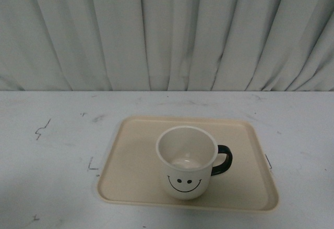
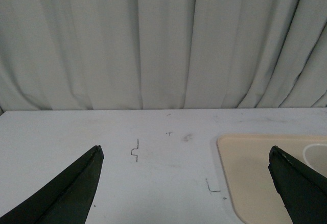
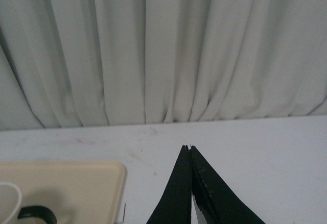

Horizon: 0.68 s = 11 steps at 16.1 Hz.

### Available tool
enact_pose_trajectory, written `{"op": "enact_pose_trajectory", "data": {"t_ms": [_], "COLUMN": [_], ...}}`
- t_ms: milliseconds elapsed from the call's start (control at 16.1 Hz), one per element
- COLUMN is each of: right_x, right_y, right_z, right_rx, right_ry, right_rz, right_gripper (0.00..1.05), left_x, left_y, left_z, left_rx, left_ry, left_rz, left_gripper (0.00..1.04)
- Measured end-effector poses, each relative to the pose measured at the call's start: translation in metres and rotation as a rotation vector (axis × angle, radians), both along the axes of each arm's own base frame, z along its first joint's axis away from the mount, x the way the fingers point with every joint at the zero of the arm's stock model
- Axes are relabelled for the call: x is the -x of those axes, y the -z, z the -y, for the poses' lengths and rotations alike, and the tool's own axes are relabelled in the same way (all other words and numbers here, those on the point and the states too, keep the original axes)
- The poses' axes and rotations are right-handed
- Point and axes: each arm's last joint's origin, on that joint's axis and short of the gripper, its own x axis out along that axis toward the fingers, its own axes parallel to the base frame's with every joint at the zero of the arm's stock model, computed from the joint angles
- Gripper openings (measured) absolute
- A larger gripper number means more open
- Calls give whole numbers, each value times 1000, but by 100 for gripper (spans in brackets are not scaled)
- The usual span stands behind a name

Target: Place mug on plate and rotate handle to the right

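**Mug sitting on the plate, handle to the right**

A pale pleated curtain [image 1: 167, 31] is hanging across the whole background, and a white, lightly scuffed counter [image 1: 47, 187] is stretching out in front of it, carrying a few small black pen marks [image 1: 42, 129]. I am seeing no brand, label or readable writing anywhere; the only drawing is the black smiley face [image 1: 183, 183] on the mug, and it is facing the front camera.

The mug [image 1: 187, 161] is standing upright on the plate [image 1: 130, 161], slightly right of the plate's middle and nearer its front edge, with its open mouth facing up and its cream inside showing. The handle [image 1: 223, 159] is pointing to the right. The plate is lying flat on the counter with its long side running left to right.

Neither of my arms is showing in the front view. In the left wrist view, my left fingers [image 2: 189, 183] are spread wide apart, holding nothing, hovering above the counter left of the plate, whose corner [image 2: 240, 152] is showing between them. In the right wrist view, my right fingers [image 3: 190, 150] are pressed together tip to tip with nothing between them, reaching over bare counter just right of the plate [image 3: 76, 183], where the handle [image 3: 37, 214] is peeking in at the edge.
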Motion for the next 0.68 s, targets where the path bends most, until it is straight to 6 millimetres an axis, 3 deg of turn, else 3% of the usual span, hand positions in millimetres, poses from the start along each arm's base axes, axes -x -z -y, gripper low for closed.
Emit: {"op": "enact_pose_trajectory", "data": {"t_ms": [311, 685], "right_x": [11, 30], "right_y": [14, 4], "right_z": [0, -1], "right_rx": [0, 0], "right_ry": [-8, -8], "right_rz": [-69, -22], "right_gripper": [2, 2], "left_x": [0, 0], "left_y": [0, 0], "left_z": [0, 0], "left_rx": [0, 0], "left_ry": [1, 1], "left_rz": [0, 0], "left_gripper": [98, 98]}}
